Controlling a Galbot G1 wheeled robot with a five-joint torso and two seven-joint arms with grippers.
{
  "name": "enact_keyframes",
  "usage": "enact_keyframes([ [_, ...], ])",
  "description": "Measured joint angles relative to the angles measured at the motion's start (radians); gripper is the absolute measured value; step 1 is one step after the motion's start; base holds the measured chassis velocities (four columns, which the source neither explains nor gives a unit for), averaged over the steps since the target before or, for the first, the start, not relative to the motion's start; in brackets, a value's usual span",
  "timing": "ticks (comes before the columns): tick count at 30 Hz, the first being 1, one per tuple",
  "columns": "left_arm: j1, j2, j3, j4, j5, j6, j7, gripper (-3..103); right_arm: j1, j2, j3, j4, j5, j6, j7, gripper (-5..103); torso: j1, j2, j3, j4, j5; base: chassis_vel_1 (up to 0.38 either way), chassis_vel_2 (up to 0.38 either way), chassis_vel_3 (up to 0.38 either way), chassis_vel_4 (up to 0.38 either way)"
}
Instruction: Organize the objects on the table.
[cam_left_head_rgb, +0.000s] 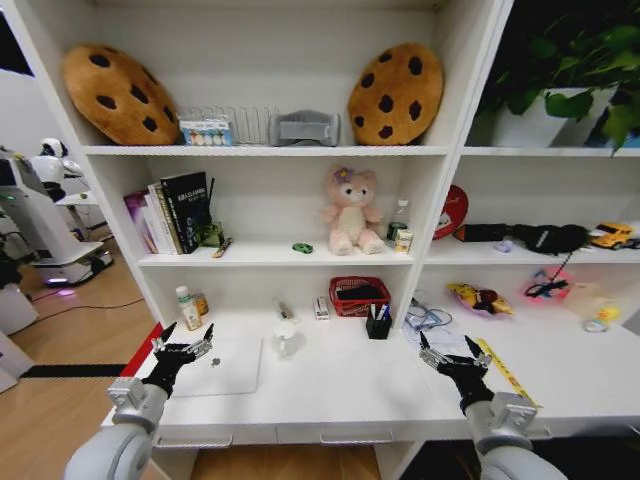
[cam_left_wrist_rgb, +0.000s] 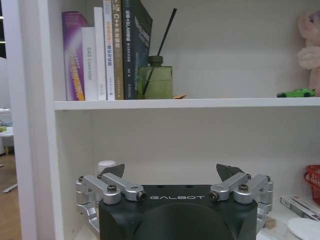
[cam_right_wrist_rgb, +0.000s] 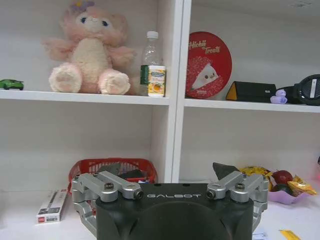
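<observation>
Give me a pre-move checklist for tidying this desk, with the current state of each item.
1. Left gripper open and empty, above the laptop: ok.
2. Right gripper open and empty, beside the yellow ruler: ok.
3. Laptop closed and flat on the table: ok.
4. Nothing lying on the laptop lid: ok.
5. Ruler lies flat with free space around it: ok.
6. Pen holder upright near the red basket: ok.
</observation>
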Motion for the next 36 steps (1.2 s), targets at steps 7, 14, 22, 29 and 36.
enact_keyframes([
  [7,0.000,0.000,0.000,0.000,0.000,0.000,0.000,100,0.000,0.000,0.000,0.000,0.000,0.000,0.000,100,0.000,0.000,0.000,0.0000,0.0009,0.229,0.219,-0.222,-0.223],
  [14,0.000,0.000,0.000,0.000,0.000,0.000,-0.001,100,0.000,0.000,0.000,0.000,0.000,0.000,0.000,100,0.000,0.000,0.000,0.0001,-0.0003,0.187,0.175,-0.180,-0.198],
  [22,0.000,0.000,0.000,0.000,0.000,0.000,0.000,100,0.000,0.000,0.000,0.000,0.000,0.000,0.000,100,0.000,0.000,0.000,0.0001,0.0009,-0.004,-0.009,-0.004,-0.011],
  [29,0.000,0.000,0.000,0.000,0.000,0.000,0.000,100,0.000,0.000,0.000,0.000,0.000,0.000,0.000,100,0.000,0.000,0.000,0.0001,0.0003,-0.002,-0.023,-0.008,0.016],
  [36,0.000,0.000,0.000,0.000,0.000,0.000,0.000,100,0.000,0.000,0.000,0.000,0.000,0.000,0.000,100,0.000,0.000,0.000,0.0002,0.0002,0.105,-0.067,-0.106,0.079],
])
